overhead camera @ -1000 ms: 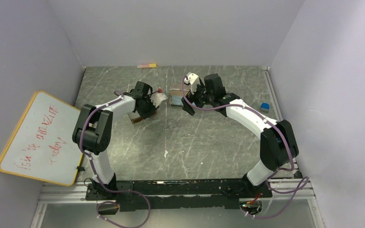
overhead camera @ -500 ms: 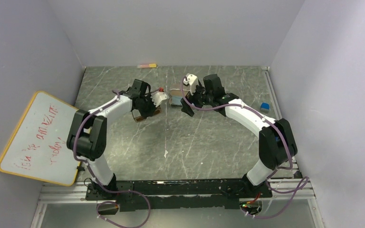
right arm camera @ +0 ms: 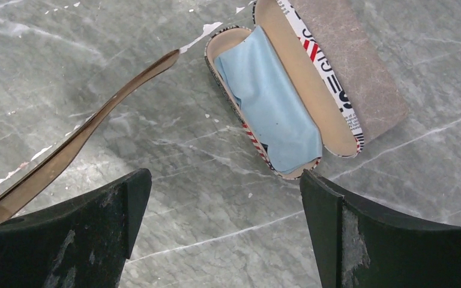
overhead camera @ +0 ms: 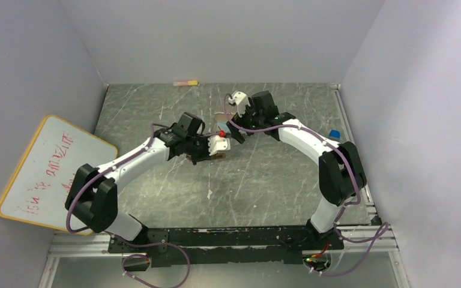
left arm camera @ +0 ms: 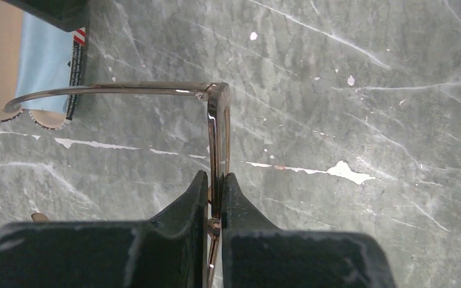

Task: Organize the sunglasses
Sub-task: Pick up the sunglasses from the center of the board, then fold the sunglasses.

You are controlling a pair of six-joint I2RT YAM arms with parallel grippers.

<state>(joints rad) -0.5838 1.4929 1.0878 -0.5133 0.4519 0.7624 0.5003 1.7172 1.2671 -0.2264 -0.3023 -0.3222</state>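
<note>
Left wrist: left gripper [left arm camera: 216, 187] clamped on the front rim of the thin-framed sunglasses [left arm camera: 218, 120], temple toward 9 o'clock — likely light, springy, fragile; right gripper [right arm camera: 225, 183] spread wide.

Thin-frame sunglasses [left arm camera: 218, 144] sat edge-on at centre of the left wrist frame, front running vertically. One temple [left arm camera: 108, 90] was unfolded, reaching out to the upper left.

the sunglasses [left arm camera: 218, 138] frame is glossy metal, the cloth [right arm camera: 273, 105] soft fabric, the table [left arm camera: 366, 90] matt marbled
</note>
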